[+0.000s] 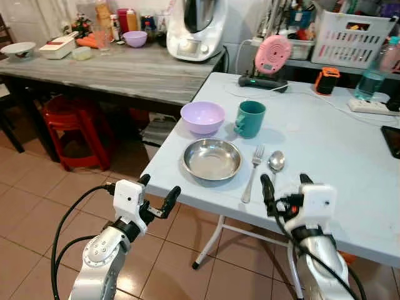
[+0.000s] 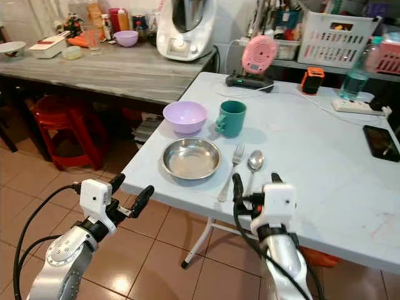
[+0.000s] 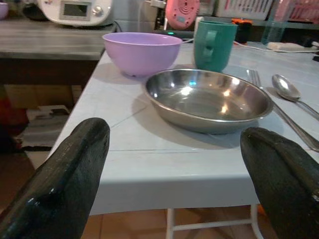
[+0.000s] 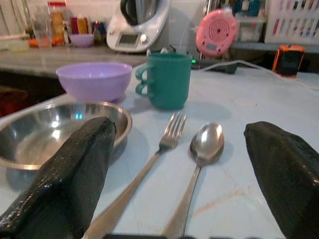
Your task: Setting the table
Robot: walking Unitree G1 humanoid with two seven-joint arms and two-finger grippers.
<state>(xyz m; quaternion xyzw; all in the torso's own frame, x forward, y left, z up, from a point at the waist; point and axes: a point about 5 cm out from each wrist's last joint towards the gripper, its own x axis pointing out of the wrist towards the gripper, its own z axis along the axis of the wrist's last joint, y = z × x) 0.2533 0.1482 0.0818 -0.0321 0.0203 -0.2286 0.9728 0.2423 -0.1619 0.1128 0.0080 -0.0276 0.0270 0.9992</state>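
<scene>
Spoon [image 1: 275, 162] and fork [image 1: 253, 173] lie lengthwise just ahead of my right gripper [image 1: 285, 187], handles toward me, right of the steel plate [image 1: 212, 160]; both my grippers gape, empty.

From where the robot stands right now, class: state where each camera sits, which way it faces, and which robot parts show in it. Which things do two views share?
Left and right eye views: on the head, facing forward and down at the white table; both arms show.
Left wrist view: along the open left end effector, off the table's edge, toward the steel plate.
Right wrist view: along the open right end effector, over the fork and spoon.
Both wrist views share the plate, purple bowl and green mug.
</scene>
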